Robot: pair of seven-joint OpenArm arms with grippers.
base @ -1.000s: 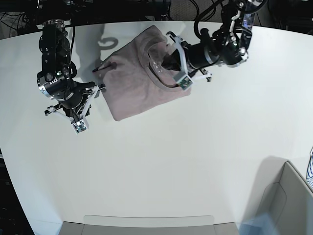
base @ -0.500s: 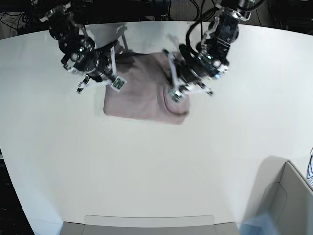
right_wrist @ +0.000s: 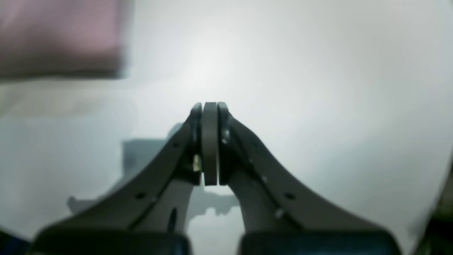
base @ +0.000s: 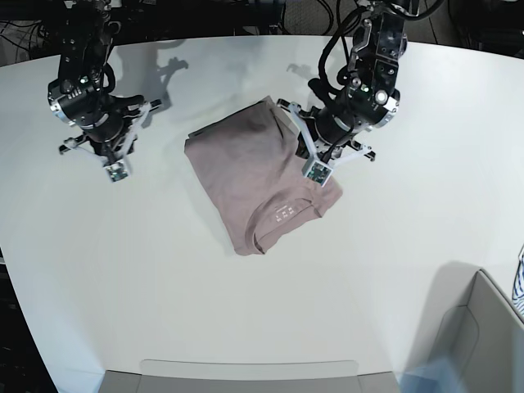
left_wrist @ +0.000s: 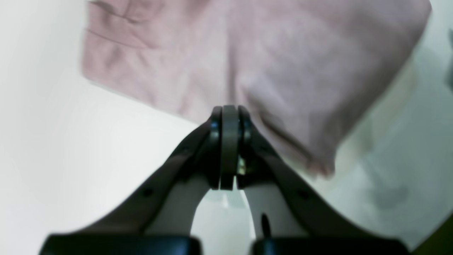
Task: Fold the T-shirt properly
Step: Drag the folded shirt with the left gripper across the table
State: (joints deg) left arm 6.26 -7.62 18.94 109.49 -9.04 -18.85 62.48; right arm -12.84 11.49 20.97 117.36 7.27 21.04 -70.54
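Note:
The mauve-pink T-shirt [base: 254, 176] lies folded in a compact slanted rectangle on the white table [base: 246, 311], with its neck label marks toward the front. My left gripper [base: 314, 170] is shut, its tips at the shirt's right edge. In the left wrist view the shut gripper [left_wrist: 228, 110] meets the hem of the T-shirt [left_wrist: 247, 53], and nothing shows between the pads. My right gripper [base: 115, 170] is shut and empty over bare table, well left of the shirt. In the right wrist view the gripper [right_wrist: 210, 106] is shut, with the T-shirt [right_wrist: 60, 35] at the upper left.
A grey open box [base: 483, 327] stands at the front right corner, with a blue-and-white striped cloth [base: 519, 282] at the right edge. A grey tray rim [base: 246, 370] runs along the front edge. Cables lie behind the table.
The shirt has been turned and shifted forward, now lying flat and slanted. My right arm has pulled away to the left of it. My left gripper sits lower at its right edge.

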